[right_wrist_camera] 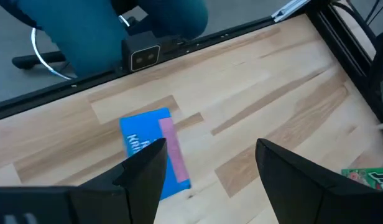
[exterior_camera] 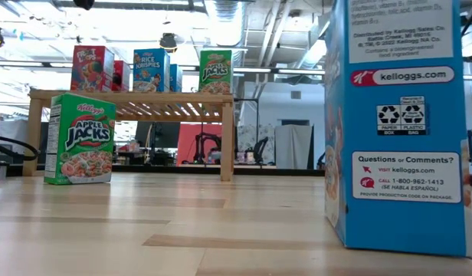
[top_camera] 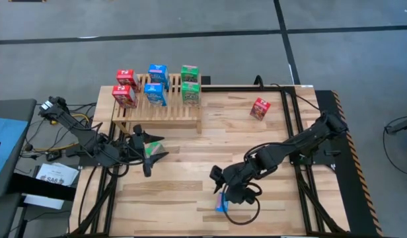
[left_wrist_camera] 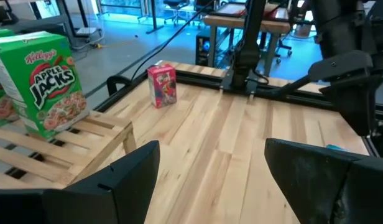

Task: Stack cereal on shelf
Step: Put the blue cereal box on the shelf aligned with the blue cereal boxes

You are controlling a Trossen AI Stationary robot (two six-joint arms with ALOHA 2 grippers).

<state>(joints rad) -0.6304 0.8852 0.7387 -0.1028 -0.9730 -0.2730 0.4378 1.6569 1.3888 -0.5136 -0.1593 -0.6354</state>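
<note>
The wooden slatted shelf [top_camera: 157,106] stands at the table's far left and carries two red, two blue and two green cereal boxes. One of the green ones shows up close as an Apple Jacks box [left_wrist_camera: 39,81]. Another green box [exterior_camera: 80,138] stands upright on the table in front of the shelf. My left gripper [top_camera: 160,146] hovers open above it, with nothing between its fingers [left_wrist_camera: 210,155]. A blue box [top_camera: 221,203] stands upright near the table's near edge. My right gripper [right_wrist_camera: 210,180] is open above it, and the box top [right_wrist_camera: 151,149] lies beside one finger. Neither gripper shows in the low view.
A lone red box [top_camera: 259,108] stands at the far right of the table, also seen in the left wrist view [left_wrist_camera: 161,85]. Black frame rails [top_camera: 293,119] run along the right and far edges. A small camera [right_wrist_camera: 143,56] sits at the near edge. Cables hang off the left side.
</note>
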